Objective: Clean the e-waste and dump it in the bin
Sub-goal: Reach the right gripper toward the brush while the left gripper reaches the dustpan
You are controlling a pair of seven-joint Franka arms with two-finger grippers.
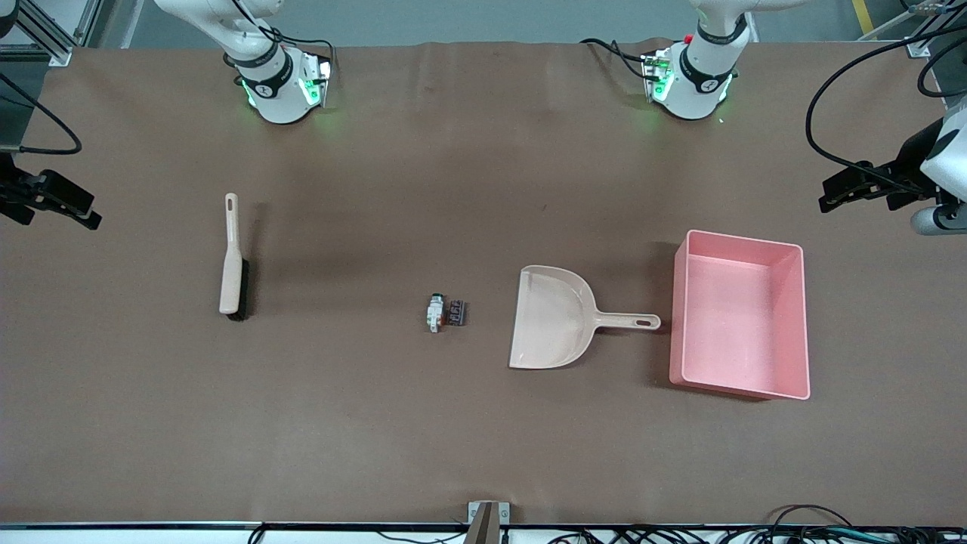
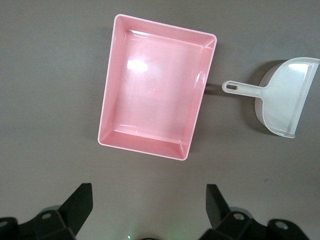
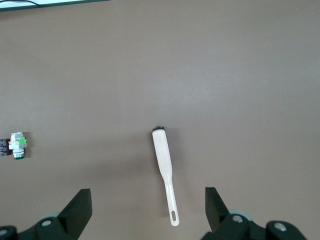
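Note:
The e-waste lies mid-table: a whitish part with green bits (image 1: 434, 313) touching a dark ribbed block (image 1: 456, 313); in the right wrist view the whitish part (image 3: 18, 145) sits with the block (image 3: 3, 148) at the frame's edge. The pink bin (image 1: 740, 313) stands empty toward the left arm's end, seen in full in the left wrist view (image 2: 155, 90). My left gripper (image 1: 827, 195) hangs open high up, just outside the bin's edge (image 2: 149, 205). My right gripper (image 1: 87, 211) is open and empty, high over the table's right-arm end (image 3: 148, 207).
A beige dustpan (image 1: 555, 317) (image 2: 287, 97) lies between the e-waste and the bin, its handle pointing at the bin. A beige brush with black bristles (image 1: 233, 257) lies toward the right arm's end, below the right gripper in its wrist view (image 3: 164, 160).

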